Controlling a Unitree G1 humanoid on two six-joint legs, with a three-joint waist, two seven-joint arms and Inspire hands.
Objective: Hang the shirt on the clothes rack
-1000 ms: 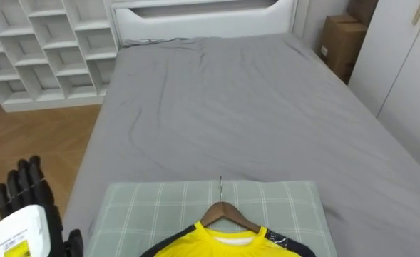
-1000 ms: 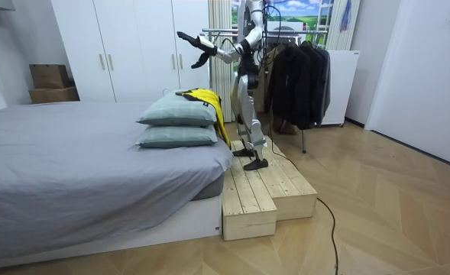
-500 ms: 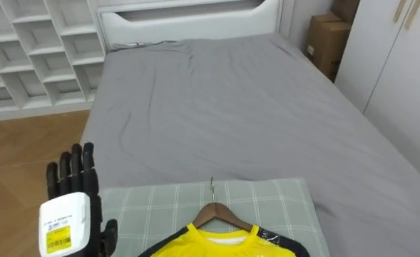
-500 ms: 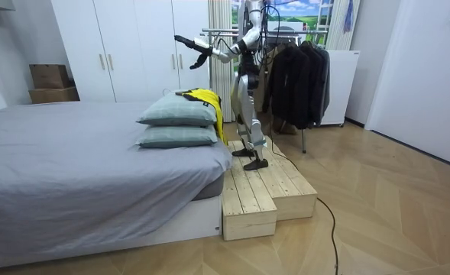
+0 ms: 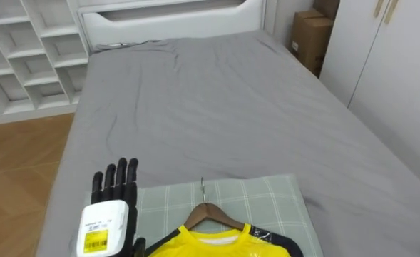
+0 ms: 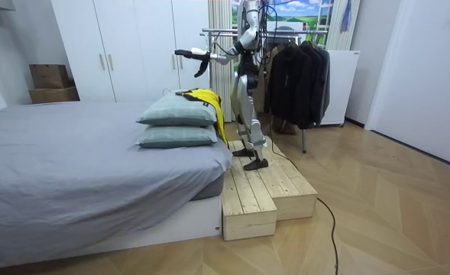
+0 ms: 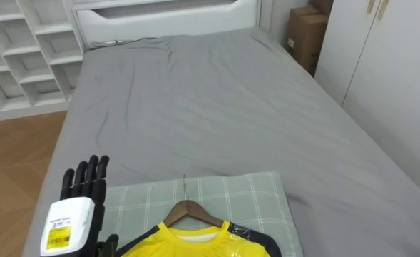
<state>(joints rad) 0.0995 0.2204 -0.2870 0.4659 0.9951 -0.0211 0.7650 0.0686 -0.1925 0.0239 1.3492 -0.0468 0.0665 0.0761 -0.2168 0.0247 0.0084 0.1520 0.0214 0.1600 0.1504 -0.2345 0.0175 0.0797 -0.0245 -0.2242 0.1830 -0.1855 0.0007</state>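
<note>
The yellow shirt (image 5: 224, 244), on its hanger (image 5: 208, 213), is laid on the pillow (image 5: 267, 200) just right of the left hand (image 5: 110, 218), whose fingers (image 5: 117, 178) are held straight.

before you runs a long bed with a smooth grey sheet (image 5: 217, 107), ending at a white padded headboard (image 5: 174, 14). at its near end lies a pale green checked pillow (image 5: 277, 207); the room view shows it stacked on a second pillow of the same cloth (image 6: 177, 137). off the bed's left side you have a white open cubby shelf (image 5: 24, 64) on a brown wooden plank floor (image 5: 17, 164). to the right stand white wardrobe doors (image 5: 395, 71) and, in the far corner, a brown cardboard box (image 5: 309, 36). a pale wooden stepped platform (image 6: 267, 191) sits against the bed's near end.
</note>
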